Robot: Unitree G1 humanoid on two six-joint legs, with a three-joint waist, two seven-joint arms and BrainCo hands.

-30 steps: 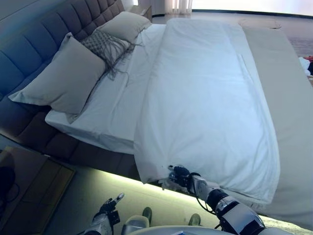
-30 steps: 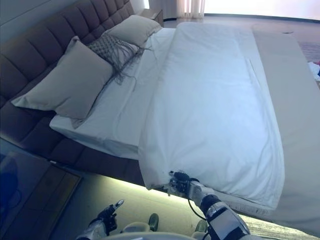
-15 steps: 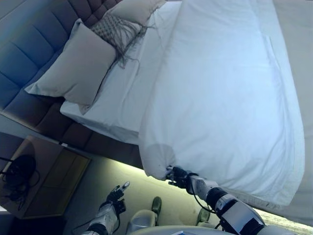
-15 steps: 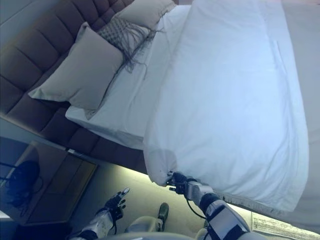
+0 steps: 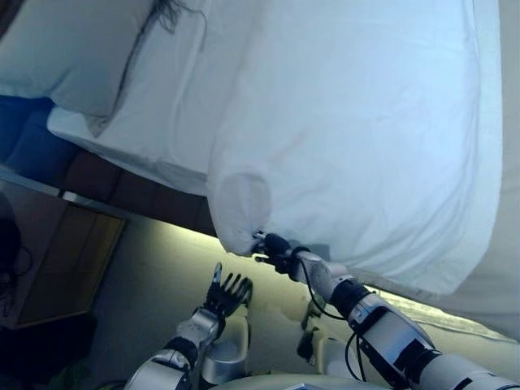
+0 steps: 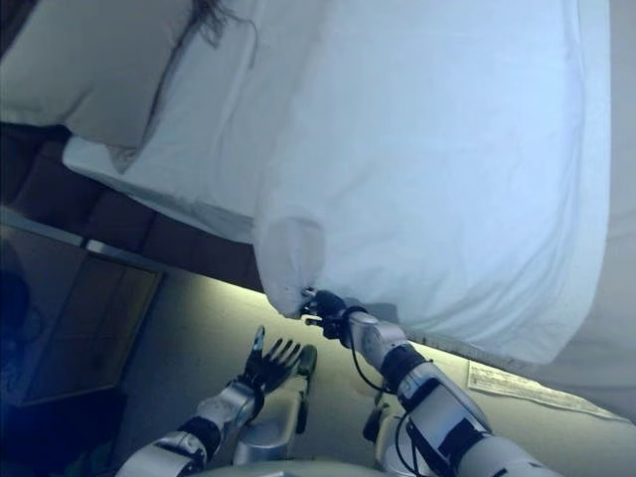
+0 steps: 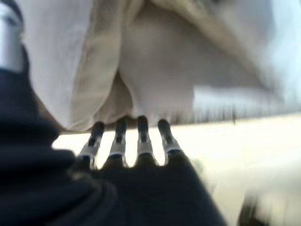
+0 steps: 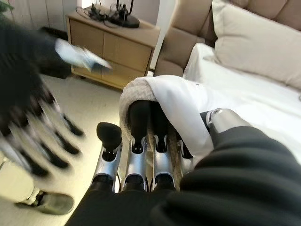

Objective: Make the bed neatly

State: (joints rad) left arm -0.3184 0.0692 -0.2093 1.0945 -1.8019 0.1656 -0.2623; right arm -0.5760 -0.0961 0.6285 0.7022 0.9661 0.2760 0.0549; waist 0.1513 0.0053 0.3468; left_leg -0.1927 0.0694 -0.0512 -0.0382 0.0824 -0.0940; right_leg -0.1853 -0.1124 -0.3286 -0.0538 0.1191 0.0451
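Observation:
A white duvet (image 5: 349, 122) covers most of the bed. Its near corner (image 5: 240, 203) hangs bunched over the bed's side. My right hand (image 5: 275, 248) grips that corner from below; in the right wrist view its fingers (image 8: 138, 155) are curled over the folded cloth (image 8: 169, 101). My left hand (image 5: 227, 292) is open just below and to the left of the corner, not touching it. The left wrist view has its straight fingers (image 7: 120, 141) pointing up at the hanging duvet (image 7: 155, 70).
A grey pillow (image 5: 73, 49) lies at the head end on the white sheet (image 5: 162, 114). The dark bed base (image 5: 122, 183) runs under the mattress. A wooden nightstand (image 5: 57, 252) stands to the left on the floor, with dark cables on its top (image 8: 113, 47).
The camera has tipped down and closer to the bed's side. My left hand has moved toward the duvet corner with fingers spread. My right hand keeps its hold on the corner.

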